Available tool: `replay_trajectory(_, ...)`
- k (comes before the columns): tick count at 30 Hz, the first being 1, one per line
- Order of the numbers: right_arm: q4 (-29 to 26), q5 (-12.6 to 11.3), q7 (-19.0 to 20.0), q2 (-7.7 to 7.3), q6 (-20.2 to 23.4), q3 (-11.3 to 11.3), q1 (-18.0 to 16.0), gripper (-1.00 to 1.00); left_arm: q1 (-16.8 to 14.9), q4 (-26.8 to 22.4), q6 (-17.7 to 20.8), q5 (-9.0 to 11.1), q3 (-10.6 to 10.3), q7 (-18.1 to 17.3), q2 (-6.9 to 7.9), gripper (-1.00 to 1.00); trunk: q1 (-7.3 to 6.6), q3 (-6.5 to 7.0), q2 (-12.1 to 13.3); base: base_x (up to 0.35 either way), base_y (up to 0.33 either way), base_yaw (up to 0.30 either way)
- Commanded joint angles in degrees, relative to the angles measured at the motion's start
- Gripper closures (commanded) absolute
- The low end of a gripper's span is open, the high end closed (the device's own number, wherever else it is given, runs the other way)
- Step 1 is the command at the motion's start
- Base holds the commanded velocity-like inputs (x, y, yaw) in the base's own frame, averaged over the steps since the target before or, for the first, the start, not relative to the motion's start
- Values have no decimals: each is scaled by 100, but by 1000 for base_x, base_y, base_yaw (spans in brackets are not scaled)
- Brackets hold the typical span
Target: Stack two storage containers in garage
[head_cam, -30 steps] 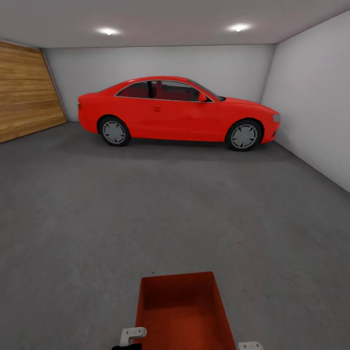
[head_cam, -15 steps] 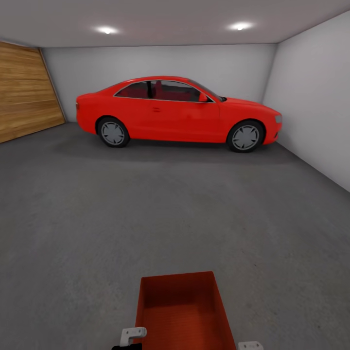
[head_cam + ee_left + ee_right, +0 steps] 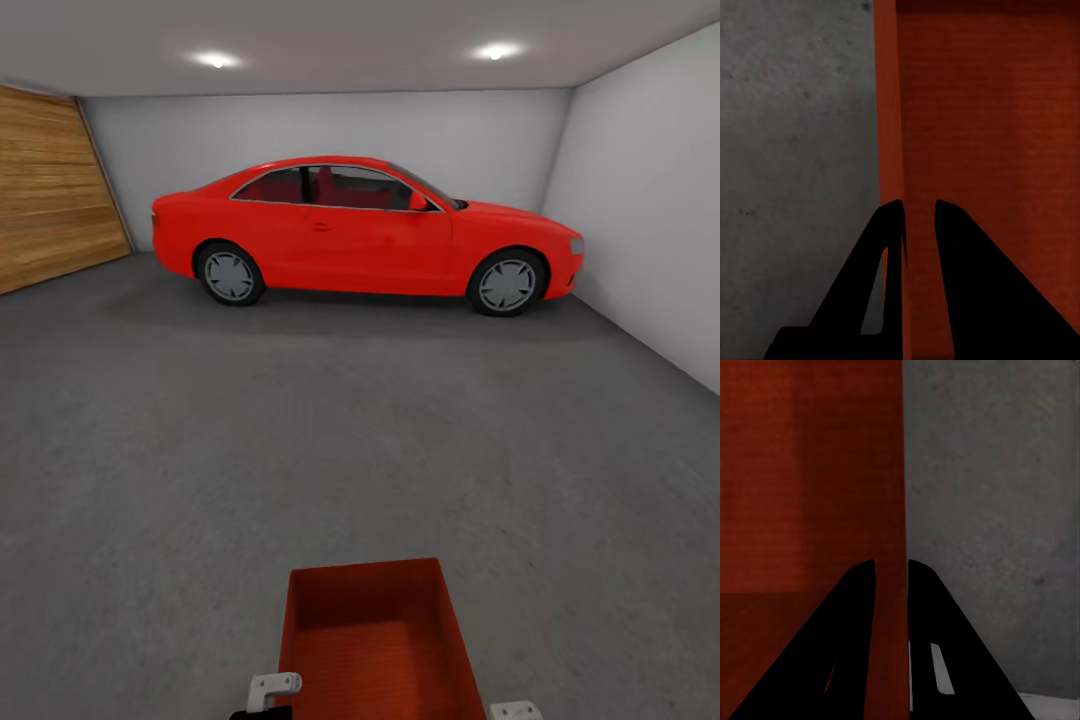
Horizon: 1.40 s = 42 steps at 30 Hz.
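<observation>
You are in the garage, bin (image 3: 375, 640) carried well short of the car (image 3: 365, 235). Left gripper (image 3: 918, 214) and right gripper (image 3: 891, 571) each pinch a side wall. Setting it on the floor (image 3: 300, 440) remains, then stacking the second bin.

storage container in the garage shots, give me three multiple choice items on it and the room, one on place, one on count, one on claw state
1. Where is the red car?
A. along the far wall
B. beside the wood-panelled wall, nose toward the camera
C. directly under the container

2. How many ceiling spotlights are lit?
A. one
B. two
C. four

3. What is the left claw doing?
A. open over bare floor
B. shut on a wall of the storage container
C. holding a car wheel

Answers: 1 A, the car stands side-on before the back wall. 2 B, two bright spots show. 3 B, its fingers pinch the orange-red wall; the right claw does likewise.
</observation>
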Motion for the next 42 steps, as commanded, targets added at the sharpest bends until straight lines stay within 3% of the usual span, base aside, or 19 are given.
replay_trajectory(1, 8, -138, 107, -10, 67, 83, 2, 100, -6, -25, -216, 72, -222, -3, 234, 100, 2, -5, -2, 207, -1, 0)
replay_trajectory(22, 8, -156, 107, -12, 75, 81, -1, 100, -4, -25, -216, 72, -222, -2, 227, 100, 2, -1, -2, 208, 0, 0)
replay_trajectory(42, 8, -167, 107, -12, 75, 74, -1, 100, -5, -16, -216, 72, -222, -2, 225, 100, 2, 163, -2, 208, 0, -53)
